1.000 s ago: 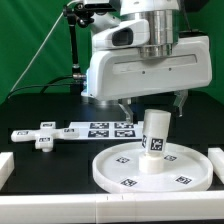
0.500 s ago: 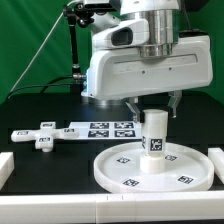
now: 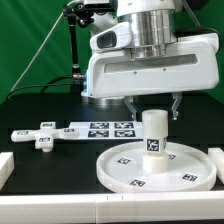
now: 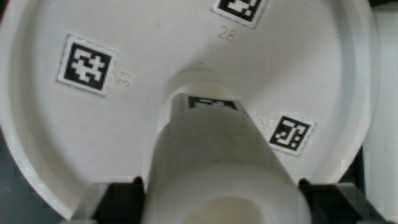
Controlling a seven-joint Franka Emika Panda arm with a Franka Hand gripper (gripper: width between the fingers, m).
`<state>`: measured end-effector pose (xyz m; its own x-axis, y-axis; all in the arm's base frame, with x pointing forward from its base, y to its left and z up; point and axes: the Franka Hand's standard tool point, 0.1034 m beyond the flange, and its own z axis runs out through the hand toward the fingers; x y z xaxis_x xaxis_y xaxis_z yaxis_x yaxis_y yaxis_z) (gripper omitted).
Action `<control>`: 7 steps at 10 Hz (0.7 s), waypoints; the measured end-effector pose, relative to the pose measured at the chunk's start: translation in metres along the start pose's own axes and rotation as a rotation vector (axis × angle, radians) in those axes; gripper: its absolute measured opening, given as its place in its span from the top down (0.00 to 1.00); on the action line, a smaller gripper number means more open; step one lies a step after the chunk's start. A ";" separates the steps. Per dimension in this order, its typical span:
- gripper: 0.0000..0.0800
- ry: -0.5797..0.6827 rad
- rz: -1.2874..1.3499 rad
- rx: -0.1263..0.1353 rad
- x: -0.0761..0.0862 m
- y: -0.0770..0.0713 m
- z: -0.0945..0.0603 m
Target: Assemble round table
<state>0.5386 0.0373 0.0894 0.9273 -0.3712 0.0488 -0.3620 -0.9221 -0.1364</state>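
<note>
The large round disc (image 3: pixel 120 168) lies flat on the black table at the exterior view's front right. The short thick cylinder leg (image 3: pixel 153 138) stands upright at its middle. My gripper (image 3: pixel 155 106) hangs straight above and is shut on the leg's upper part, one finger on each side. In the wrist view the leg (image 4: pixel 222 150) fills the gap between the dark fingers (image 4: pixel 121 200), with the tagged disc (image 4: pixel 98 110) below it. The small cross-bar foot (image 3: pixel 40 134) lies loose on the table at the exterior view's left.
The marker board (image 3: pixel 100 129) lies behind the disc, beside the foot. White blocky brackets sit at the front left (image 3: pixel 5 165) and right edge (image 3: pixel 216 157). A white bar (image 3: pixel 110 207) runs along the front. A black stand (image 3: pixel 76 50) rises at the back.
The jaws have closed in on the leg, which now stands a little straighter. The arm's body has stayed at the same height.
</note>
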 end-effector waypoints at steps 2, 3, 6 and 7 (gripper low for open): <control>0.49 0.005 0.144 0.005 0.000 0.001 0.000; 0.49 0.005 0.172 0.006 0.000 0.001 0.000; 0.49 -0.001 0.421 0.024 0.000 0.001 0.000; 0.49 -0.004 0.602 0.046 0.000 0.003 0.000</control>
<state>0.5379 0.0346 0.0886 0.5606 -0.8263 -0.0542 -0.8193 -0.5440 -0.1814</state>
